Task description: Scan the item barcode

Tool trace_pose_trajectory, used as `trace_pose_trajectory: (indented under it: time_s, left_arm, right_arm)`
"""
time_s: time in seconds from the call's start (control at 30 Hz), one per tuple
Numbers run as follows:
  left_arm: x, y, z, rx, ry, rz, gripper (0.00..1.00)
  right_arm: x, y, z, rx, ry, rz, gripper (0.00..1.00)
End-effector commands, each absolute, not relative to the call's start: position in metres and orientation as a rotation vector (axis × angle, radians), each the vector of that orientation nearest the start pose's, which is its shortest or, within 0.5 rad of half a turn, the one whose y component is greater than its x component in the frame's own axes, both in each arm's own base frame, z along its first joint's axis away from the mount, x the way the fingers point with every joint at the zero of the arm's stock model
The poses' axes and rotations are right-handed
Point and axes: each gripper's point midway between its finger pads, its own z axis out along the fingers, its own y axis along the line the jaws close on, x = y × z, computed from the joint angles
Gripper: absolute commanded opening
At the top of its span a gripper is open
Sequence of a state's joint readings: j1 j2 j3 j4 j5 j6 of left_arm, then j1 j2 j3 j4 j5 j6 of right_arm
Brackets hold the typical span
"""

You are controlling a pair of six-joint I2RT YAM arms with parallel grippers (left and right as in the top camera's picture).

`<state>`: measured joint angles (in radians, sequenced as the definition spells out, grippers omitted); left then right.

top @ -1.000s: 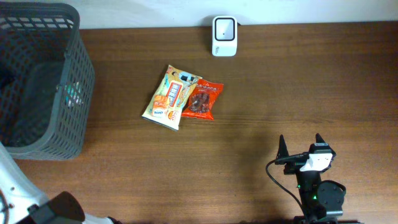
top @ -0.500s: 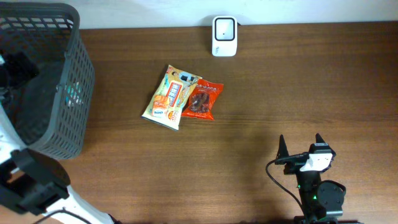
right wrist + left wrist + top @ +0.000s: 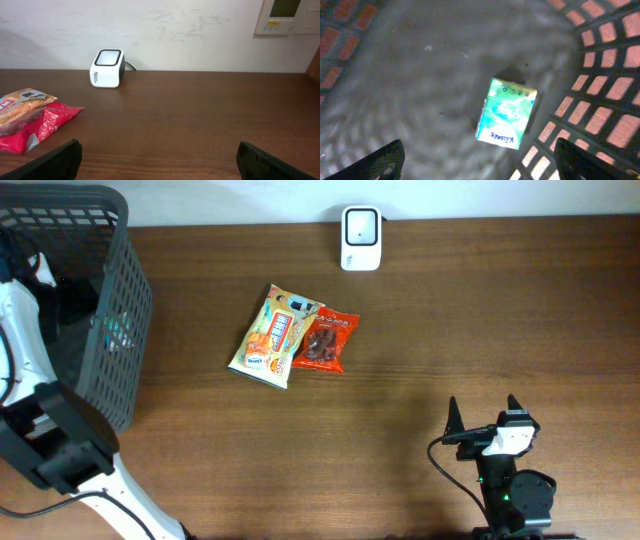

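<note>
1. Scanner (image 3: 360,225) is seen at the far edge of the desk (image 3: 500,310). An orange snack packet (image 3: 272,335) and a red snack packet (image 3: 325,342) are laid touching near the middle, well apart from the right hand (image 3: 484,412). The left arm (image 3: 20,330) is seen over the grey basket (image 3: 125,300).
2. Left hand (image 3: 485,162) is held open and empty above the basket floor, where a green tissue pack (image 3: 506,114) is seen lying flat near the mesh wall.
3. Right hand fingers (image 3: 55,162) are spread wide with nothing gripped. The scanner is seen ahead by the wall, with the packets at the left.
</note>
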<state>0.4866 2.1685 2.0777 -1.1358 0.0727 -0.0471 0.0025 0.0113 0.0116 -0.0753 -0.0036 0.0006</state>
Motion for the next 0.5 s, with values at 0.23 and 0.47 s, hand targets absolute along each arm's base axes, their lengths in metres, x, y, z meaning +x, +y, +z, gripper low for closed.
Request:
trace_pose_trajectory:
  time_s: [0.23, 0.47]
  left_arm:
    - [0.453, 0.205, 0.083, -0.584, 2.836, -0.107, 0.88]
    - [0.456, 0.194, 0.062, -0.563, 2.886, -0.129, 0.87]
  right_arm:
    - [0.246, -0.001, 0.155, 0.009, 1.653, -0.001, 0.98]
    - [0.246, -0.001, 0.155, 0.008, 1.653, -0.002, 0.98]
